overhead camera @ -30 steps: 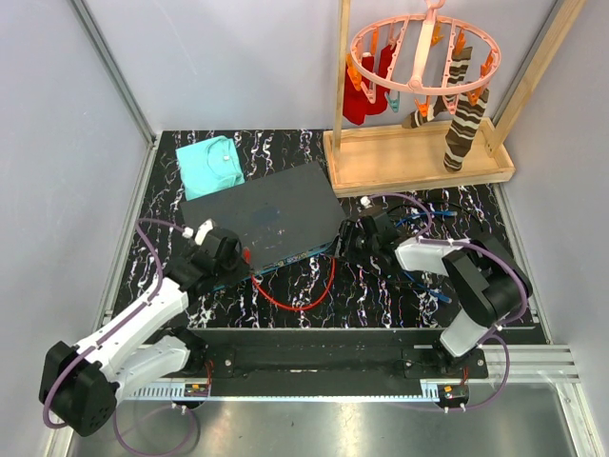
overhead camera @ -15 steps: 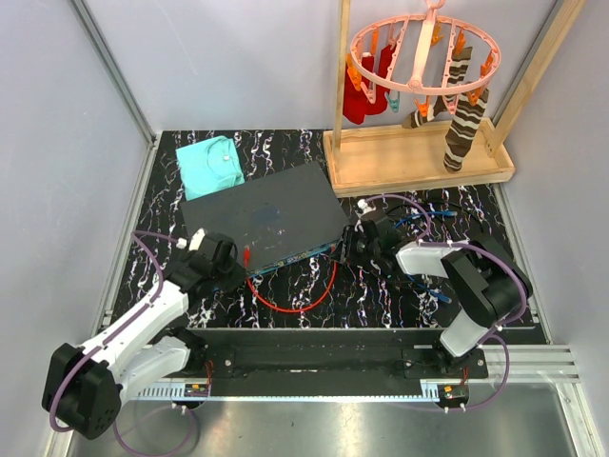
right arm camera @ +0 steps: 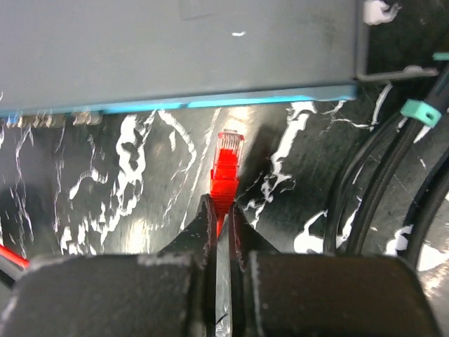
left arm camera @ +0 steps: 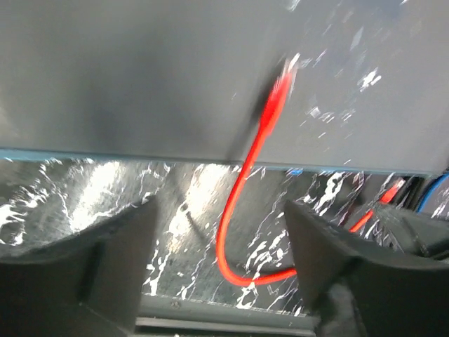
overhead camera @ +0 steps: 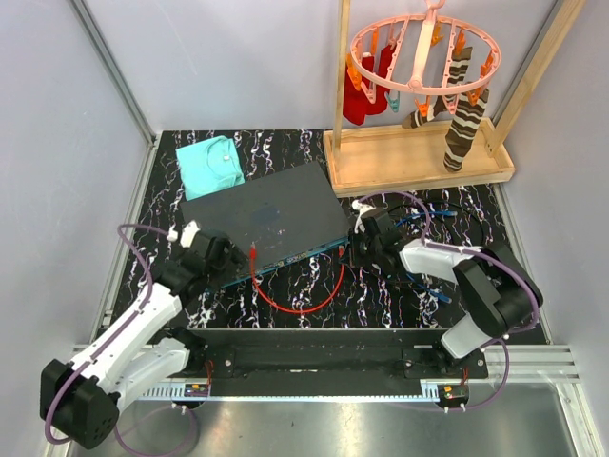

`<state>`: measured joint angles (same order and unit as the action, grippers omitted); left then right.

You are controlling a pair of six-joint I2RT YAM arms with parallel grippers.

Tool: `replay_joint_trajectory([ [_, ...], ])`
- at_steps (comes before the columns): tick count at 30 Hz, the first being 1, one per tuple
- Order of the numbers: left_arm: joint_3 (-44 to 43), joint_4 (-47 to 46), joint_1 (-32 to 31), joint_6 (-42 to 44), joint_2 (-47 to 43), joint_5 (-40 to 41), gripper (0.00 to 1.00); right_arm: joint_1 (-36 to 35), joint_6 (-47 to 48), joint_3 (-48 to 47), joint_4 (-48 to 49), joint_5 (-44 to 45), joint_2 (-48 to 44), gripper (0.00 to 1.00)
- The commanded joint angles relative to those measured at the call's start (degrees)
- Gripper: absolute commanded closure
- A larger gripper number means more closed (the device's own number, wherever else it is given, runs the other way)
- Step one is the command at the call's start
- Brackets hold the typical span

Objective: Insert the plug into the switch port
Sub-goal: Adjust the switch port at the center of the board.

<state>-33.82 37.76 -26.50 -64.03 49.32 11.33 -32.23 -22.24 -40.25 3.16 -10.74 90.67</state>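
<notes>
The switch [overhead camera: 271, 214] is a flat dark grey box lying slantwise mid-table, its teal port edge [right arm camera: 210, 102] facing the arms. A red cable [overhead camera: 297, 307] loops in front of it. My right gripper [right arm camera: 219, 207] is shut on the boot of the red plug [right arm camera: 229, 156], which points at the teal edge a short gap away, to the right of the sockets [right arm camera: 42, 118]. My left gripper [left arm camera: 221, 217] stands open, and the cable [left arm camera: 231, 239] runs loose between its fingers [left arm camera: 105, 260]. The cable's other plug [left arm camera: 277, 91] rests blurred on the switch top [left arm camera: 140, 70].
A folded teal cloth [overhead camera: 209, 165] lies behind the switch at the left. A wooden rack base [overhead camera: 419, 157] with a pink sock hanger [overhead camera: 423, 52] stands at the back right. Black and blue cables [right arm camera: 393, 175] lie right of the plug.
My left gripper has opened, let go of the cable's left end and drawn back to the left. My right gripper has shut on the red plug near the switch's right corner.
</notes>
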Motion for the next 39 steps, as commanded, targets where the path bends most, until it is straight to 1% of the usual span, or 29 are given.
replay_joint_trajectory([
  [1,-8.70,3.02,1.36,8.28,-1.33,10.63,0.19,-0.38,12.64,-4.40,-8.33,-6.02,-5.67,1.00],
  [2,-9.76,3.11,1.71,9.53,-0.81,11.68,0.18,-0.73,13.70,-4.66,-10.00,-7.26,-6.38,1.00],
  [3,-11.51,3.11,2.59,11.71,-0.46,13.17,0.14,-0.90,14.76,-4.92,-10.62,-8.67,-7.00,1.00],
  [4,-12.14,3.11,3.20,12.69,0.16,13.71,0.13,-1.60,16.07,-4.93,-10.89,-12.07,-8.31,1.00],
  [7,-13.90,2.32,6.63,15.51,2.70,13.28,0.11,-4.85,18.10,-6.24,-13.52,-14.65,-10.33,1.00],
  [8,-13.81,2.06,7.42,15.78,3.76,12.84,0.11,-4.86,17.50,-6.51,-14.23,-15.09,-10.69,1.00],
  [9,-13.20,1.36,9.26,15.86,4.11,11.97,0.11,-4.86,15.84,-6.51,-14.32,-14.31,-10.95,1.00],
  [11,-11.80,0.39,11.20,15.95,4.64,10.91,0.08,-4.77,15.12,-6.16,-13.97,-7.39,-11.75,1.00],
  [12,-10.14,-0.74,13.30,15.95,4.56,9.69,0.04,-4.77,14.60,-6.16,-13.88,-4.40,-11.75,1.00],
  [13,-9.34,-1.19,14.45,16.13,4.56,9.06,0.01,-4.60,13.81,-6.16,-13.88,1.98,-11.14,1.00],
  [16,-6.26,-3.74,19.11,17.09,4.47,6.16,0.01,-2.23,11.61,-6.33,-11.96,6.51,-8.77,1.00],
  [18,-4.68,-5.93,20.95,17.97,4.99,5.28,0.01,-0.13,9.77,-7.38,-9.67,6.79,-6.75,1.00],
  [22,-3.18,-10.33,21.93,19.90,7.28,3.61,0.01,0.59,7.83,-9.14,-4.05,6.27,-0.25,1.00],
  [23,-3.00,-11.03,22.02,20.17,8.41,3.52,0.01,0.67,7.56,-9.23,-0.03,5.91,0.72,1.00],
  [24,-2.48,-12.26,22.45,20.87,9.12,3.26,0.01,0.59,7.30,-9.58,1.22,5.73,1.60,1.00],
  [27,-1.69,-13.50,23.77,21.58,11.41,1.51,0.01,0.59,7.30,-10.37,4.92,4.68,6.60,1.00],
  [29,-0.99,-13.94,24.56,21.49,12.46,-0.07,0.01,0.68,7.39,-10.20,8.86,4.68,7.93,1.00],
  [32,0.24,-14.55,24.66,20.70,13.17,-2.36,0.01,0.68,8.53,-11.86,10.90,4.94,10.74,1.00],
  [39,2.01,-15.87,24.74,20.17,15.89,-8.33,0.01,2.26,11.77,-19.68,13.36,5.65,16.89,1.00],
])
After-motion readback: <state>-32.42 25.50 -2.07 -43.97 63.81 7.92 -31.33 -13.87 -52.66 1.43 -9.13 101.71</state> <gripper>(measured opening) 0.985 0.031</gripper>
